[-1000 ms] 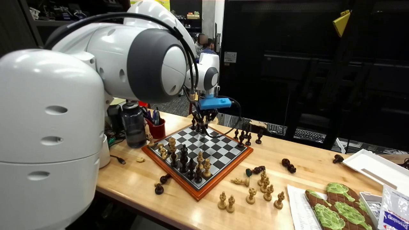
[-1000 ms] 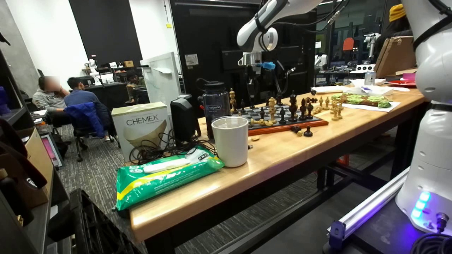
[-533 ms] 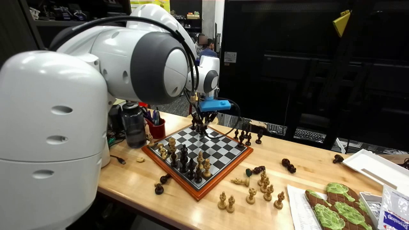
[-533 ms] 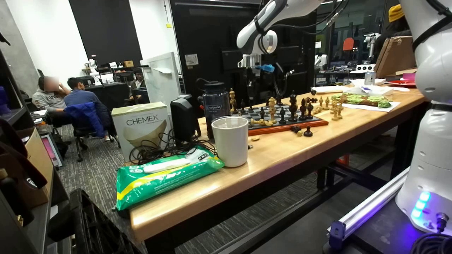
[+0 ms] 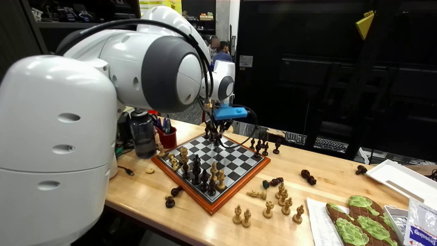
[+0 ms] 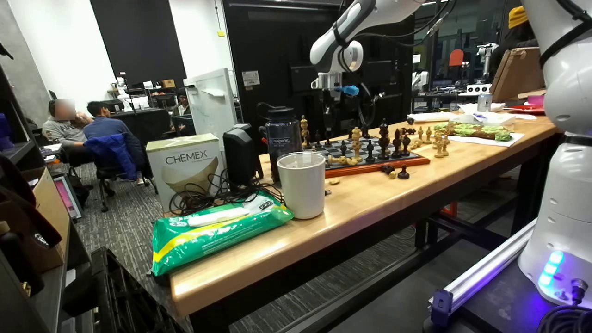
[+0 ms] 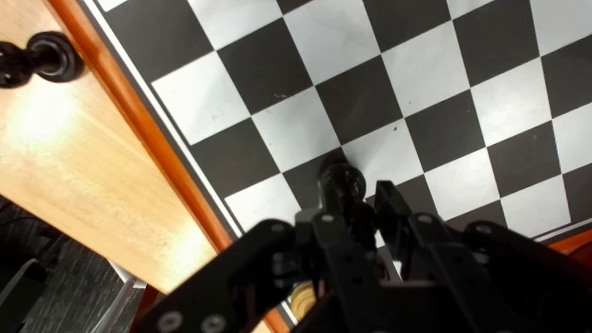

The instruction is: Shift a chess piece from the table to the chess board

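Dark, glossy, turned chess piece (image 7: 343,181) is sitting over a dark square near one edge of the black-and-white chequered chess board (image 5: 235,158) with its reddish-brown wooden frame; whether its base is touching the board, I cannot tell. Black two-fingered gripper (image 7: 355,206) is pointing downward at the board's far part in an exterior view and is pinching the piece, its fingers (image 7: 392,203) flanking it on both sides. Light-tan wooden table (image 5: 327,167) is bearing the board. Mixed light and dark carved pieces (image 5: 196,171) are standing along the board's near edge, and one light carved piece (image 5: 173,161) is lying tilted over close by. On the tabletop, several light-coloured pieces (image 5: 287,206) are standing upright, while another pale piece (image 5: 256,194) is lying on its side. Dark translucent bottle (image 5: 142,136) is standing just beside a red cup (image 5: 168,140) that is holding pens.
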`<state>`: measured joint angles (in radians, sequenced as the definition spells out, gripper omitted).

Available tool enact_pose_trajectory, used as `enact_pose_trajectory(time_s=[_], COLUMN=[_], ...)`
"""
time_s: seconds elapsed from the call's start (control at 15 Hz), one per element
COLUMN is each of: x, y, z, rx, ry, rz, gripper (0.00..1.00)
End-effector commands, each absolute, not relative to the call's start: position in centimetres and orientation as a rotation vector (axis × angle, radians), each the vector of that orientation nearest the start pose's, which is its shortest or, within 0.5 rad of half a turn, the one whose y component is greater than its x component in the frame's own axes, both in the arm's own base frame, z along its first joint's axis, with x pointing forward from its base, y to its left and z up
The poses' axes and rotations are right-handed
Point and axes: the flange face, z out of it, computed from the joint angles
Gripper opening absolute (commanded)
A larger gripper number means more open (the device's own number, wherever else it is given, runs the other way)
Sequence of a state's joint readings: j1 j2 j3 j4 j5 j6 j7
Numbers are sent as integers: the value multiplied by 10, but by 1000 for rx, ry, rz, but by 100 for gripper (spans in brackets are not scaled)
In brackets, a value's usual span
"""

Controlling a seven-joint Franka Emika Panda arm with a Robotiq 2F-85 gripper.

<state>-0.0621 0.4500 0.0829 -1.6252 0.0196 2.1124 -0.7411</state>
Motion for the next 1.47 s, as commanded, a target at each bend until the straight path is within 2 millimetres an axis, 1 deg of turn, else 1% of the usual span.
enact_pose_trajectory(time_s=[0.0, 0.53, 0.6, 0.67, 0.8, 0.93, 1.13, 1.2, 1.27, 1.4], x=[684, 688, 688, 688, 688, 688, 690, 690, 689, 689], y=[7, 5, 5, 5, 5, 5, 3, 3, 2, -1], z=[368, 364, 364, 364, 368, 372, 382, 386, 391, 401], rx=[-2870, -2874, -2876, -2877, -2885, -2893, -2910, -2917, -2926, -2948], ry=[-1141, -1133, -1133, -1131, -1131, -1131, -1114, -1105, -1087, -1041], rz=[-118, -122, -124, -123, -126, -127, -134, -132, -129, -125], gripper=[6, 6, 50, 51, 61, 73, 95, 99, 100, 100])
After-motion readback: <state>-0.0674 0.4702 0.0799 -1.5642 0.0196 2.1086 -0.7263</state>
